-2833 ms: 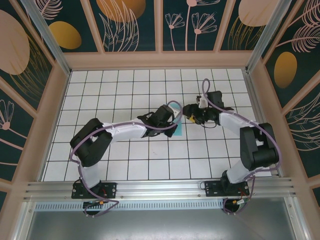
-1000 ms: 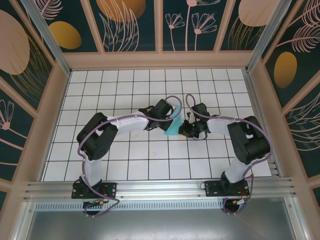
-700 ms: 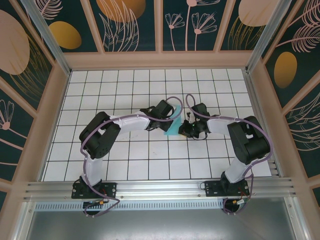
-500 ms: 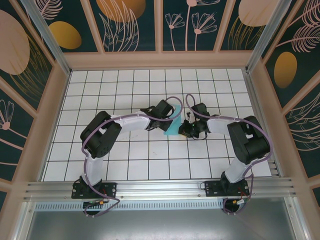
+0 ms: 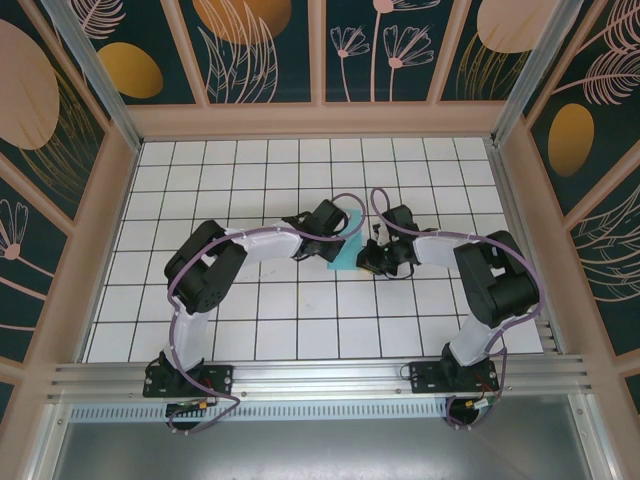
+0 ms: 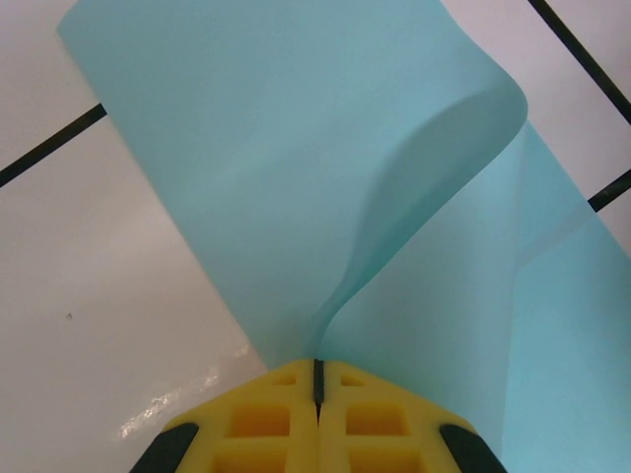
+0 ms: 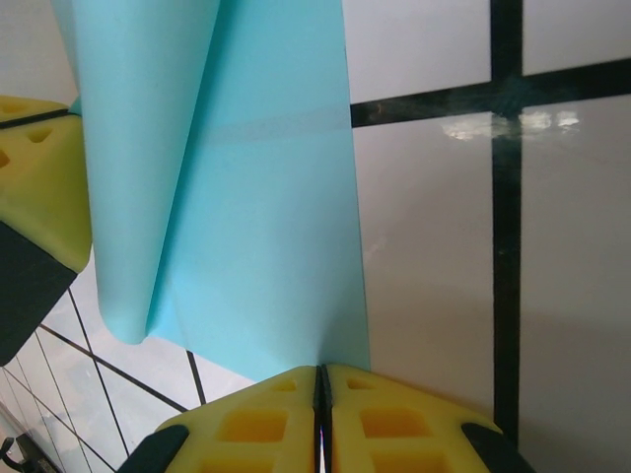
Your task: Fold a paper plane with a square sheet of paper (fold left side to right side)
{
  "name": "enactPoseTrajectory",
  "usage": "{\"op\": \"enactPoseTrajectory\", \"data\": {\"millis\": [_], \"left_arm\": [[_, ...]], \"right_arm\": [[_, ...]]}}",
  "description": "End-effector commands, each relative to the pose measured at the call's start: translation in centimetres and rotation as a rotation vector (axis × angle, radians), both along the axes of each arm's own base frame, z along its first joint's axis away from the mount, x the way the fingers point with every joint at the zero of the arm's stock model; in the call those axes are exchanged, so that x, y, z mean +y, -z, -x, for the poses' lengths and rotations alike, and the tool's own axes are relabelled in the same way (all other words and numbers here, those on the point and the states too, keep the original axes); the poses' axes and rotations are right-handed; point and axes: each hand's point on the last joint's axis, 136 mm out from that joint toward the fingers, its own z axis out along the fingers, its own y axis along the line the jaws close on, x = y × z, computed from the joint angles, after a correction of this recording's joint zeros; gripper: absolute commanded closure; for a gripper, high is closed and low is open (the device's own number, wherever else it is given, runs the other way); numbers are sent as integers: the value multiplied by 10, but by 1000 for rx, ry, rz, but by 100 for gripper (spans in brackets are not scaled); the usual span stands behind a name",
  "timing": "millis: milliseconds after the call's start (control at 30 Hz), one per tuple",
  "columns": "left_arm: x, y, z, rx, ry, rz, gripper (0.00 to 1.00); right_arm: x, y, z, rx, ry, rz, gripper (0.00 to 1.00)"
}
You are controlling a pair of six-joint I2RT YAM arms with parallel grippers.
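Turquoise paper (image 5: 345, 252) unmoved, left gripper (image 6: 317, 371) still and right gripper (image 7: 321, 374) now pinching its edges

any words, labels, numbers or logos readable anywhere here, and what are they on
None readable. The square sheet of paper is plain turquoise; the left gripper and right gripper show bare yellow plastic; the table has only grid lines, the wall panels only plant drawings.

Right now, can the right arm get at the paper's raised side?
Probably not freely: the right tool is shut on the paper at its edge, and the left tool, pinching the raised side, sits close beside it.
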Motion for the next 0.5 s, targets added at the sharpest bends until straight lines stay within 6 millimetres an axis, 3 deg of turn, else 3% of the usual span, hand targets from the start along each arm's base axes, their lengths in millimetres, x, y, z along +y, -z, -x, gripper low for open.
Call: {"op": "enactPoseTrajectory", "data": {"millis": [0, 467], "left_arm": [[-2, 1, -8, -6, 4, -8, 100], [0, 5, -11, -14, -5, -29, 100]], "right_arm": [[-8, 20, 11, 50, -11, 77, 88], [-7, 19, 11, 50, -12, 76, 88]]}}
